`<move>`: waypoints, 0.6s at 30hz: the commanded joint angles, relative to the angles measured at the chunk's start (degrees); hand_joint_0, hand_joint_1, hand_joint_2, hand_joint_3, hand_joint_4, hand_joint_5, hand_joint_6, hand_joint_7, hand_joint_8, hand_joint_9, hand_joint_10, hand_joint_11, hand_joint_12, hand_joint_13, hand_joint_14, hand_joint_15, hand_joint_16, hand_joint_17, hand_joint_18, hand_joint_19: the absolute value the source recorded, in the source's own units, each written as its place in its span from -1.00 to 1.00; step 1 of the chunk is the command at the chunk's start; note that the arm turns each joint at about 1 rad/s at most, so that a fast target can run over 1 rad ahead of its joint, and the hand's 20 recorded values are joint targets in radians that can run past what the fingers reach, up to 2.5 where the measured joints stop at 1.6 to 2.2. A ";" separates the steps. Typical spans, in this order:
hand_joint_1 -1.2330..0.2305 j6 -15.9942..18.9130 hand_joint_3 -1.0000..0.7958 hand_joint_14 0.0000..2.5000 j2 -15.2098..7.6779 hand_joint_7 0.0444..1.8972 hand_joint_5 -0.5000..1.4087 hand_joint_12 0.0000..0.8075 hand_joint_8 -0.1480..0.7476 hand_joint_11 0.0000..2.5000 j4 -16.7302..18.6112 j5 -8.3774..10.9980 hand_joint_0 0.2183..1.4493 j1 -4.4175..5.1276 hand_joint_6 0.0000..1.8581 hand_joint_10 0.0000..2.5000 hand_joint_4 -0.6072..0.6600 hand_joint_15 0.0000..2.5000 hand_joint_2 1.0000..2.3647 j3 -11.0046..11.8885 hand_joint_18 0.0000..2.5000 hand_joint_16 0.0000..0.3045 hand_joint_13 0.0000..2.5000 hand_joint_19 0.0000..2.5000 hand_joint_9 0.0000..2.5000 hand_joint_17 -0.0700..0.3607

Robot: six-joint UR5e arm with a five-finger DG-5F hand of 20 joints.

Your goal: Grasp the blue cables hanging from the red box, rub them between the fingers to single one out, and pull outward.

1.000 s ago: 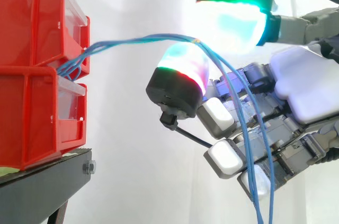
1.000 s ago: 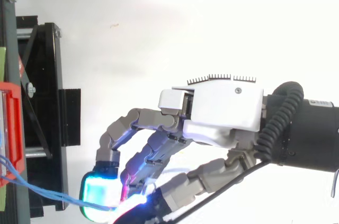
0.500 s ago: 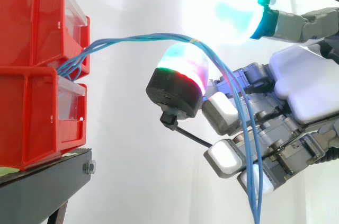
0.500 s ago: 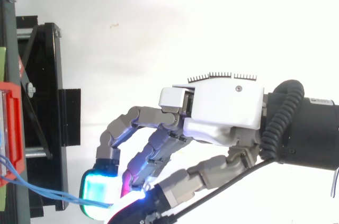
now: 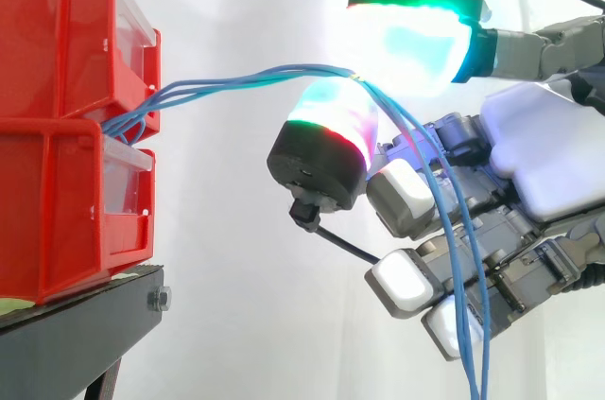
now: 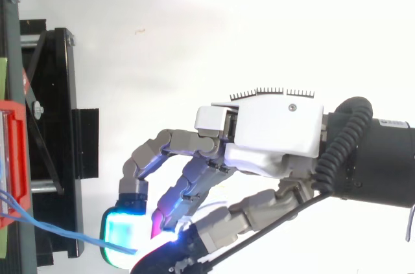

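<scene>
The cables (image 5: 203, 86) are led from the bins (image 5: 57, 60) toward 3 o'clock and pinched between pads (image 5: 408, 45) of the hand (image 5: 544, 149). Beyond the pinch they are hung toward 5 o'clock.

Black stand (image 5: 57, 343) with 1 bolt (image 5: 159, 300), white curtain (image 5: 236, 324) behind

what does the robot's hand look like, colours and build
The hand has a smooth white shell on its body and grey jointed fingers. Its fingertips are thick pads in black caps, glowing white, cyan, green and red. The wrist behind is a black cylinder.
</scene>
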 commanded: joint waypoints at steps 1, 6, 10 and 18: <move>-0.55 0.00 -0.39 -0.99 0.00 -0.01 -0.66 -0.07 -0.14 -0.50 -0.02 0.03 -0.04 0.00 0.03 -0.99 -0.35 -0.63 -0.99 -0.03 -0.45 -0.65 -0.36 -0.70 -0.26 -0.11; -0.55 0.00 -0.44 -0.99 0.00 -0.01 -0.67 -0.07 -0.15 -0.50 -0.02 -0.06 0.02 0.00 0.04 -0.99 -0.36 -0.64 -1.00 0.06 -0.48 -0.64 -0.37 -0.73 -0.27 -0.10; -0.56 0.00 -0.44 -0.99 0.00 -0.07 -0.67 -0.05 -0.16 -0.51 -0.02 -0.06 -0.02 0.00 0.04 -0.99 -0.31 -0.65 -1.00 -0.03 -0.51 -0.62 -0.37 -0.75 -0.28 -0.06; -0.51 0.00 -0.44 -0.99 0.00 -0.17 -0.65 0.07 -0.06 -0.49 -0.02 -0.06 -0.44 0.00 0.01 -0.99 -0.09 -0.64 -1.00 0.06 -0.73 -0.51 -0.39 -0.74 -0.24 0.10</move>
